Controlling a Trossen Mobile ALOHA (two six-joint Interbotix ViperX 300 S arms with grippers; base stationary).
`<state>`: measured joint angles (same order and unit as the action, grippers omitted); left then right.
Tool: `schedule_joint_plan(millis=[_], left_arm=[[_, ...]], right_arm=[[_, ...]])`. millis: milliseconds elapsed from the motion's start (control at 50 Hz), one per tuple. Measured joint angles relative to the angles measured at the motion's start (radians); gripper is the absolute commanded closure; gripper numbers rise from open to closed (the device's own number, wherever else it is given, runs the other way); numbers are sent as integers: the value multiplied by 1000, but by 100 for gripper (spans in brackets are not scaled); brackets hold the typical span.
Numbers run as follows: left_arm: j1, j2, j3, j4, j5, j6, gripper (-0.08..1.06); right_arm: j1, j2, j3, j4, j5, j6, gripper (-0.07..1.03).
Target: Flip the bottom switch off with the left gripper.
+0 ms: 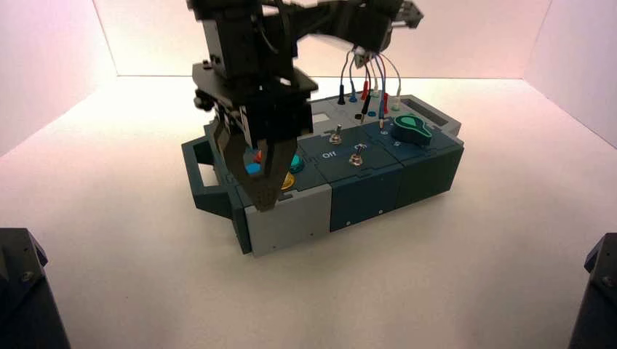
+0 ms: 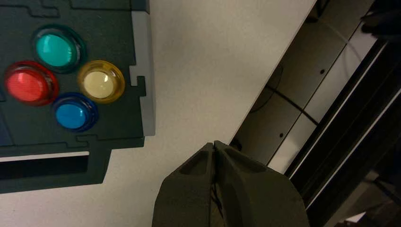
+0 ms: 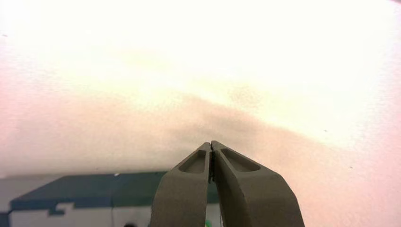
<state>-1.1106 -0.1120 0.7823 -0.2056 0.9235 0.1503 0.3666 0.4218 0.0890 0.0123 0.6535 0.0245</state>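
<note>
The left end effector hangs in front of the left part of the box, beside the group of four round buttons. Its two long fingers are pressed together, tip against tip, and they grasp nothing; the left wrist view shows the same clenched tips. In the high view the tips lie in front of the box's grey front wall, just beside the yellow button. They are apart from the switches.

In the left wrist view the four buttons are plain: a green button, a red button, a yellow one and a blue button, close together on the dark panel.

The bottom switch stands on the dark blue panel in the middle of the box, near the box's front wall and to the right of the left end effector. The other switch is just behind it, nearer the pale window. The position of either lever cannot be told from these views.

To the right of the switches there is a green knob. Behind them several coloured wires go up from the box toward the right arm.

The right end effector is held low behind the box, and its fingers are also clenched on nothing. The box stands turned on the white surface, near its middle.
</note>
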Motion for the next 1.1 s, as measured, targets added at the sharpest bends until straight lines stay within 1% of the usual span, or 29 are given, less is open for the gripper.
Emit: schedule_joint_plan(millis=[140, 260, 400, 460, 540, 580, 640, 680, 720, 860, 1000, 1100], left_arm=[[0, 14, -2, 0, 6, 8, 101], [0, 23, -5, 0, 6, 18, 101], [0, 48, -6, 5, -8, 31, 101], [0, 78, -8, 14, -25, 32, 101], [0, 100, -9, 18, -35, 34, 101], [0, 112, -11, 28, -44, 34, 101], [-2, 133, -14, 34, -54, 34, 101], [2, 149, -14, 46, -61, 34, 101], [2, 156, -15, 52, -67, 34, 101], [9, 167, -15, 57, -86, 34, 101], [57, 167, -15, 64, -109, 35, 101], [84, 167, -9, 67, -114, 44, 101]], right_arm=[[2, 64, -31, 14, 18, 2, 99], [2, 103, -32, 25, 41, 0, 99], [0, 112, -29, 29, 58, 0, 99], [0, 112, -15, 29, 54, 0, 99], [0, 107, -6, 29, 52, 0, 99], [-2, 104, 0, 29, 52, 0, 99], [-5, 95, 17, 29, 52, -2, 99], [-5, 89, 26, 28, 52, -2, 99], [-6, 83, 37, 28, 52, -2, 99], [-11, 61, 78, 29, 52, 0, 99], [-12, 41, 115, 28, 49, -2, 99], [-12, 32, 132, 28, 44, -2, 99]])
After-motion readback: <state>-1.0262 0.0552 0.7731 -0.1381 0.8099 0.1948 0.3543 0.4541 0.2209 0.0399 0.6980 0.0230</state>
